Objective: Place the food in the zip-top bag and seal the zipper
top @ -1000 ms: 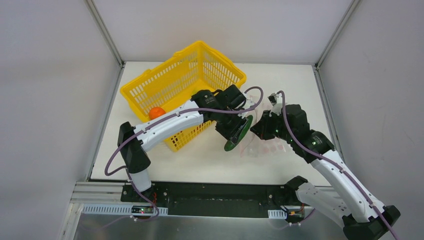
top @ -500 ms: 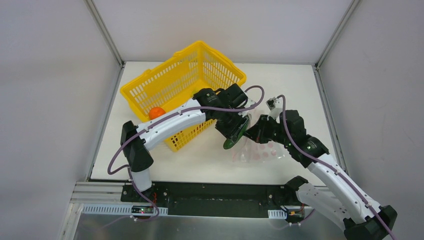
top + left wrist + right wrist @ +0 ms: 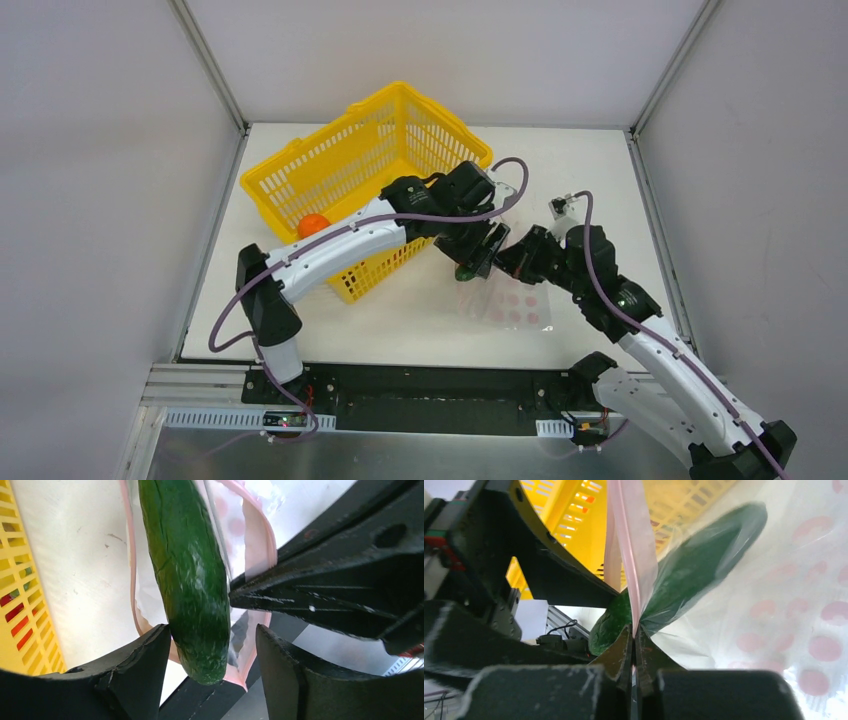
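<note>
Where the zip-top bag [image 3: 515,305] hangs from the right gripper above the table [image 3: 420,320], just right of the yellow basket [image 3: 340,160] and near the middle of the work surface, its clear film shows pink dots and its mouth end is raised off the surface toward the two grippers. The zipper [image 3: 634,545], a thin pink strip, runs around the open mouth. One item of the food, a long green cucumber [image 3: 192,580] with a glossy, faintly ridged skin, passes through that mouth; in the right wrist view its forward part is visible through the dotted film, while its rounded rear end projects outside the bag. The left gripper [image 3: 212,630] is positioned around this rear end with its jaws apart at a moderate width: one finger [image 3: 140,665] stands close against the cucumber, though contact cannot be confirmed, and the other finger [image 3: 285,670] stands clear of it with a visible gap, so no clamping grip is present. The right gripper [image 3: 634,635] meets the left gripper from the right, and its jaws are fully closed on the zipper, pinching one lip of the mouth and holding it upright beside the cucumber. An orange round fruit [image 3: 314,224] rests inside the basket at its near left corner, well apart from the bag. Through the basket wall the left wrist view shows further red and green shapes, too small to identify.
</note>
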